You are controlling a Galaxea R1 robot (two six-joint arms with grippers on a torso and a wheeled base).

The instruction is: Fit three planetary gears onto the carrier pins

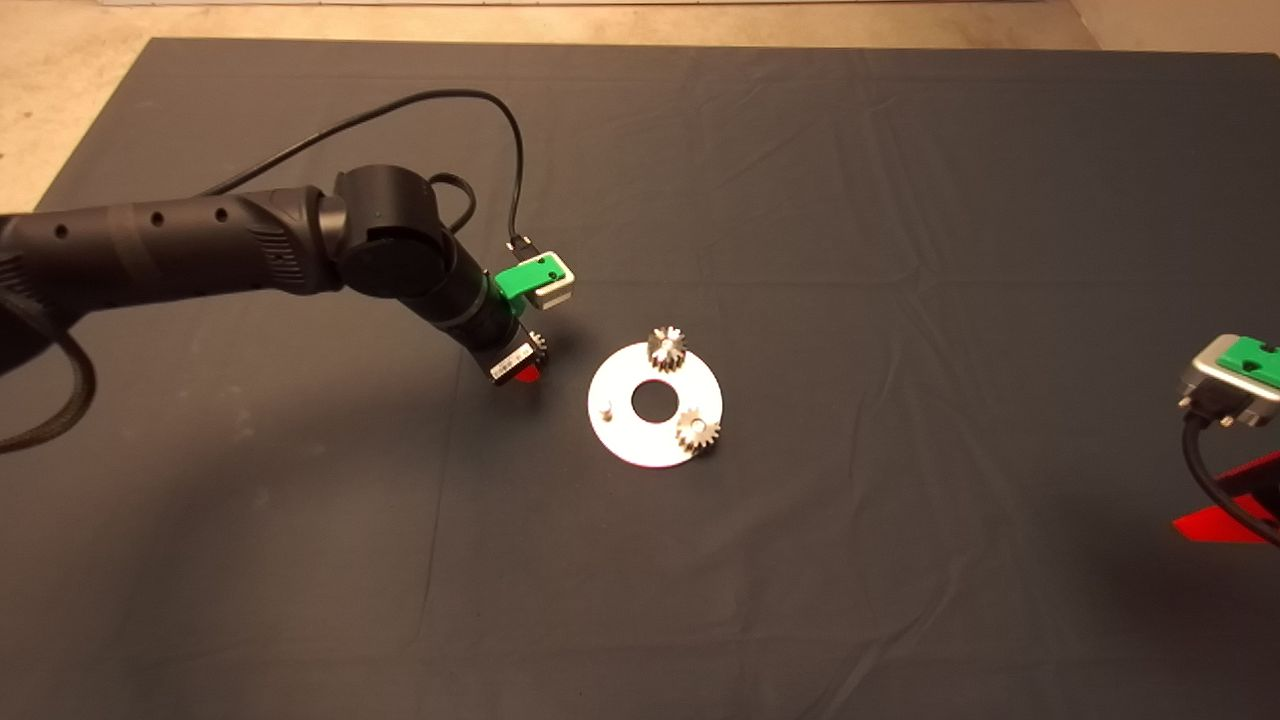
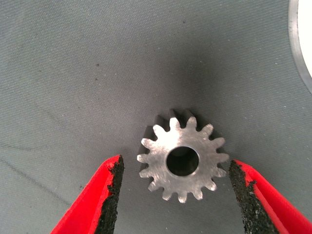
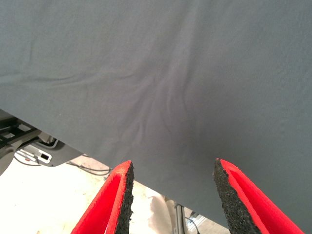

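- While our left arm reaches in over the dark mat [image 1: 300, 520], its left end effector [image 1: 522, 366] sits low, just to the left of the disc [image 1: 630, 440].
- Through the left wrist view we see that end effector [image 2: 175, 195] spread open, one black pad [image 2: 113, 195] on either side of the third planetary gear [image 2: 183, 162], which lies flat on the mat; a small gap shows at each side, so neither pad touches the teeth.
- From above, we make out only a bit of this gear [image 1: 538, 346] peeking past the wrist.
- On the disc, the nearest carrier pin [image 1: 605, 409] stands bare at the left rim.
- We find one planetary gear [image 1: 666, 348] seated on the far pin, and another planetary gear [image 1: 697, 433] on the pin at the lower right; both pins' tips show in the centres of their gears.
- At the lower right edge of the counter, our right end effector [image 1: 1225, 520] waits, well apart from the disc.
- Its wrist view shows the right end effector [image 3: 171, 195] parted, with nothing between the pads, above the mat's edge.
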